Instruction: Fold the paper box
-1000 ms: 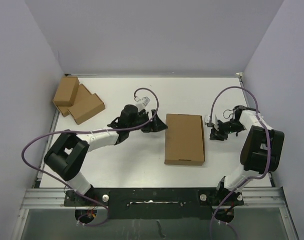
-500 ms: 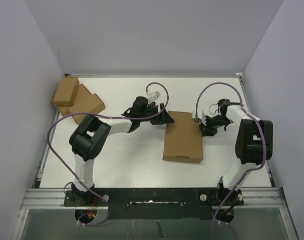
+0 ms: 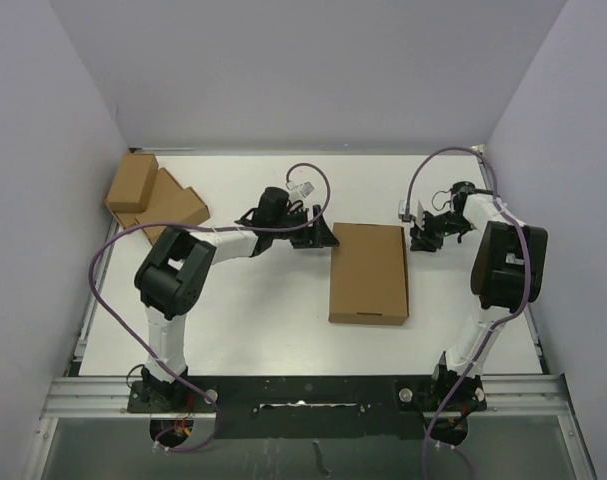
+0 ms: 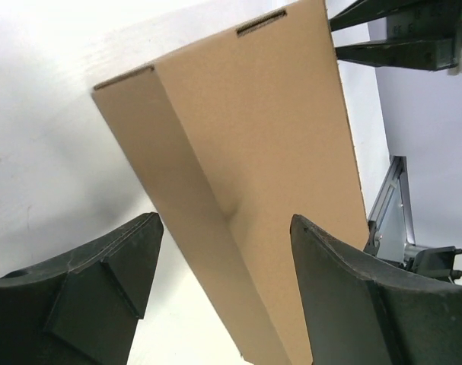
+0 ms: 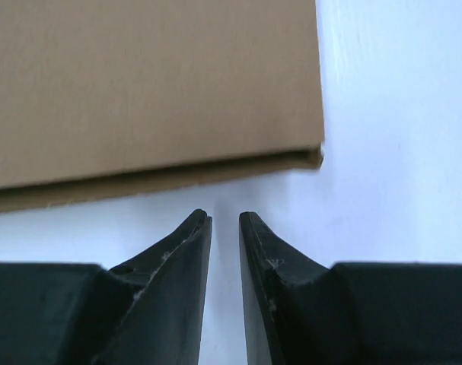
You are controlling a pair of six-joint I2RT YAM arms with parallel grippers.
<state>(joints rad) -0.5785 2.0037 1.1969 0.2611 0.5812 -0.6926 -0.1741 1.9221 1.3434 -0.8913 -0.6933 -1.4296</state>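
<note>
The paper box (image 3: 368, 272) lies shut and flat in the middle of the table, a plain brown mailer. My left gripper (image 3: 321, 238) sits at its far left corner, open. In the left wrist view the box (image 4: 269, 144) runs away from the gripper (image 4: 224, 224), its corner edge lying between the wide jaws without touching either. My right gripper (image 3: 420, 238) is just off the far right corner. In the right wrist view its fingers (image 5: 224, 217) stand a narrow gap apart with nothing between them, a short way from the box's side (image 5: 147, 84).
Three smaller brown boxes (image 3: 133, 182) (image 3: 173, 210) sit stacked at the back left by the wall. The right arm's gripper (image 4: 406, 34) shows across the box in the left wrist view. Walls close the table on three sides.
The right gripper went in to the box's right edge, then slid toward its far corner, jaws parting slightly. The left gripper advanced to the far left corner. The box shifted slightly.
</note>
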